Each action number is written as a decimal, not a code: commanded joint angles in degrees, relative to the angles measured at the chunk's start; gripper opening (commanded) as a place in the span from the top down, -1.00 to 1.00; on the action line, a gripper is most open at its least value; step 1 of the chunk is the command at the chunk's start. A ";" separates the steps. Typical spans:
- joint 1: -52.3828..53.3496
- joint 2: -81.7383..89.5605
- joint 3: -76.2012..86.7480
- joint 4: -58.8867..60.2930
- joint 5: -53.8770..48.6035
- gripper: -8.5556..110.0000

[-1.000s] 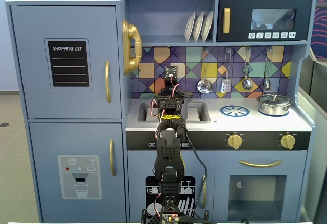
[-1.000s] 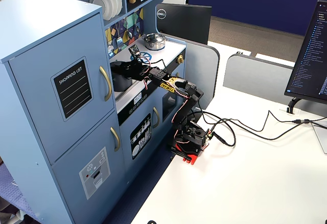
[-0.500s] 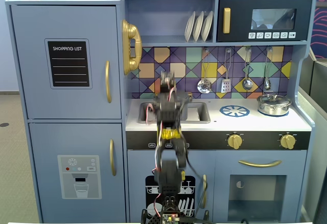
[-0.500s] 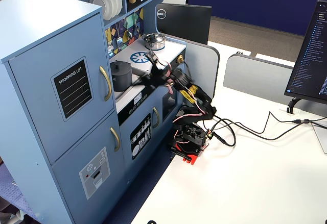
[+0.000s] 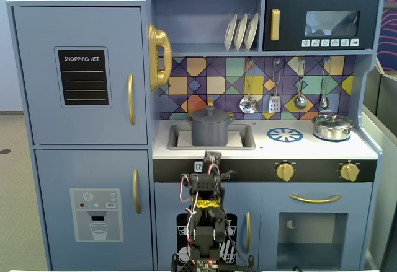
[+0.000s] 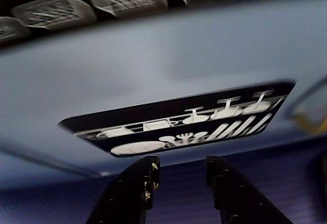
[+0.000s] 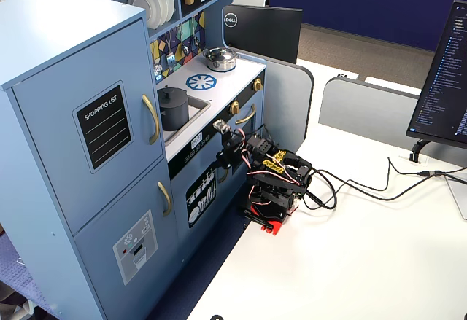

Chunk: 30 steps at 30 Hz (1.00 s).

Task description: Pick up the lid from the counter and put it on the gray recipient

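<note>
Already the flat dark-gray lid with gold knob [image 5: 209,111] caps the matte dark-gray cylindrical pot [image 5: 209,131] in the sink, so the empty, parted gripper [image 6: 180,169] should retreat without nudging it.

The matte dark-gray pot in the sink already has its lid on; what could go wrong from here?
The matte dark-gray pot stands in the sink with its flat gray lid on. The open gripper is folded low by the blue cabinet door; rising, it might catch the counter edge or nudge the lid loose.
</note>
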 commanded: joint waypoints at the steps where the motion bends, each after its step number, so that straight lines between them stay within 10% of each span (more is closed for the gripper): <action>1: 0.44 3.69 2.46 5.45 2.02 0.86; 14: 1.67 3.69 2.55 36.47 -5.19 0.83; 30: 3.34 3.69 2.55 36.47 -4.57 0.78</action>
